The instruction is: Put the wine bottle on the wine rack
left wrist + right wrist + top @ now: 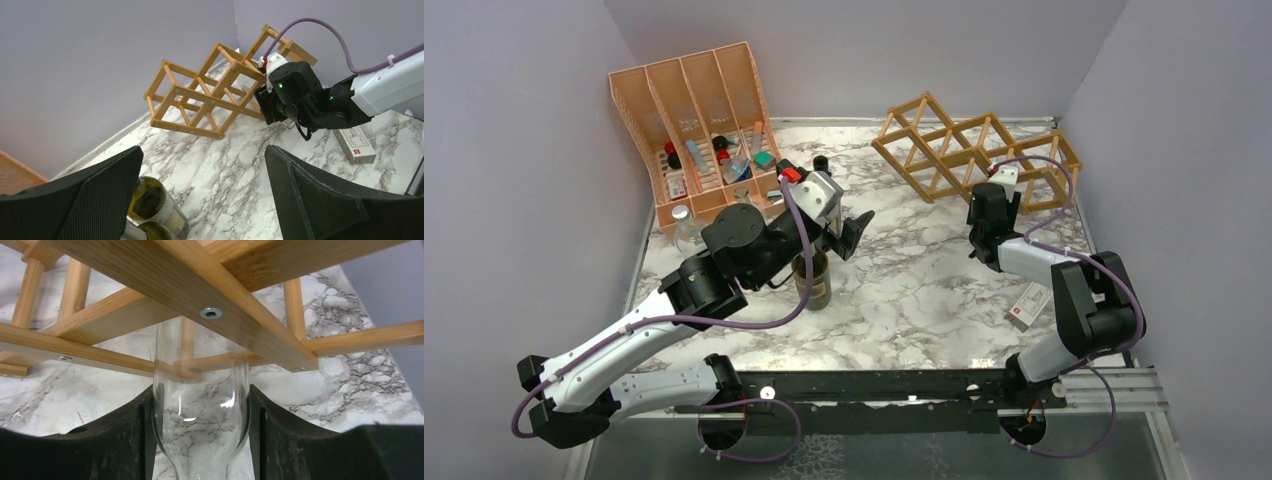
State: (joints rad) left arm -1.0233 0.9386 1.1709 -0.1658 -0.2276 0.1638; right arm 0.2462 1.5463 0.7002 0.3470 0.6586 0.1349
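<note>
The left gripper [202, 152] gapes wide just beside an upright dark green bottle [813, 284] at mid-table. Farther back, the right gripper [200, 445] clamps a clear glass wine bottle [200, 390] (apparently empty). Its long axis points straight ahead into the wine rack [235, 305], far end under a crossbar; the right arm is nearer.

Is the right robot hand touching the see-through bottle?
Touching. The right wrist view shows the right gripper with its two black fingers pressed against both sides of the clear glass bottle, with no gap showing.
</note>
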